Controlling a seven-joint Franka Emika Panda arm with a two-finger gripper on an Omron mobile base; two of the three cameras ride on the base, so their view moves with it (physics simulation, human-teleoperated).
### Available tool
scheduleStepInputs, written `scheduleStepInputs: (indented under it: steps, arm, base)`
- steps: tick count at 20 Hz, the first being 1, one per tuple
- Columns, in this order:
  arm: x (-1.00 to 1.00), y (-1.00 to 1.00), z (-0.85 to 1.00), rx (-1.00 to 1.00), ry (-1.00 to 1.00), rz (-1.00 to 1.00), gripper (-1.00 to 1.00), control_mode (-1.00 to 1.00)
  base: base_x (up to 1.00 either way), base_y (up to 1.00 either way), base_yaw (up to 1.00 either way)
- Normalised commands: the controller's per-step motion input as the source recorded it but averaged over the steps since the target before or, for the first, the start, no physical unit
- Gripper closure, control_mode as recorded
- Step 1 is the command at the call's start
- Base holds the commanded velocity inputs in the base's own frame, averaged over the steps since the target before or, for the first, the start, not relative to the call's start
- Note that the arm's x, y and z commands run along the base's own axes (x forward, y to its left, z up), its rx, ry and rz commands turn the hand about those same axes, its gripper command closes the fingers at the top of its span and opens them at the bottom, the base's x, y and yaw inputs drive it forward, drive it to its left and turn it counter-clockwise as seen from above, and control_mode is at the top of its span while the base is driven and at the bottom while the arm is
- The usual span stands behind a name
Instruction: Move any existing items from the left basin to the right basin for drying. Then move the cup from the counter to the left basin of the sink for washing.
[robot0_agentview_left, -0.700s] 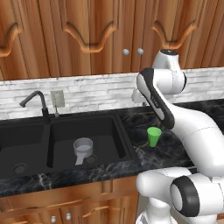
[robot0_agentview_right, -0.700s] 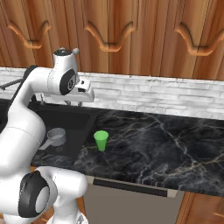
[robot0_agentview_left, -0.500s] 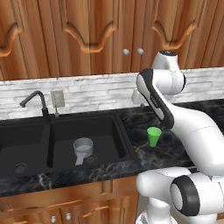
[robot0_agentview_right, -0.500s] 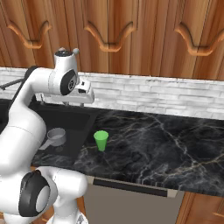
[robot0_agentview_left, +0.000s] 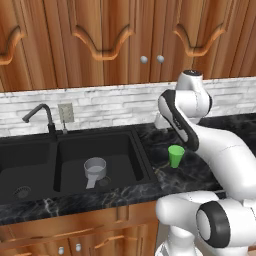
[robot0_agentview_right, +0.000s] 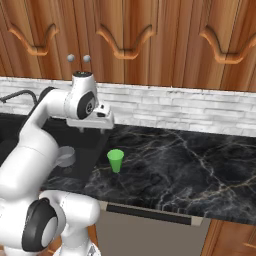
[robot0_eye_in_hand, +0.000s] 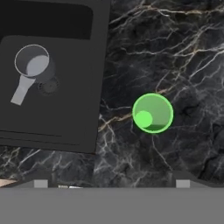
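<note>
A: Left base view first. Where's the cup?
B: On the counter, upright, just right of the sink. Grey handled vessel lying in the nearer basin, beside the drain. Other basin beyond the divider, faucet at the back.

A: Right base view?
B: End effector hanging high over the counter edge, above and a bit left of the cup. Apart, no contact. Spread or pressed together? Spread, gap between the fingers.

A: Hand view?
B: Looking straight down. Cup right of centre, grey vessel upper left in the basin. Finger tips barely poking up, well apart, holding nothing.

A: Risks?
B: Prob. putting the cup in the vessel's basin, wrong side. Also thin tapered cup: off-centre descent could tip it. Vessel's short handle = slippy grip.
</note>
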Motion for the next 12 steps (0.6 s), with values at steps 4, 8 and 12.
scheduleStepInputs:
  steps: [4,8,12]
  arm:
    - [0.0,-0.3,-0.65,-0.05,0.08,0.0,-1.0,-1.0]
    - [0.0,-0.18,-0.69,-0.07,0.14,0.0,-1.0,-1.0]
    - [0.02,-0.19,-0.64,-0.02,0.19,0.0,-1.0,-1.0]
  base:
    - [0.0,0.0,0.0]
    - [0.0,0.0,0.0]
    - [0.0,0.0,0.0]
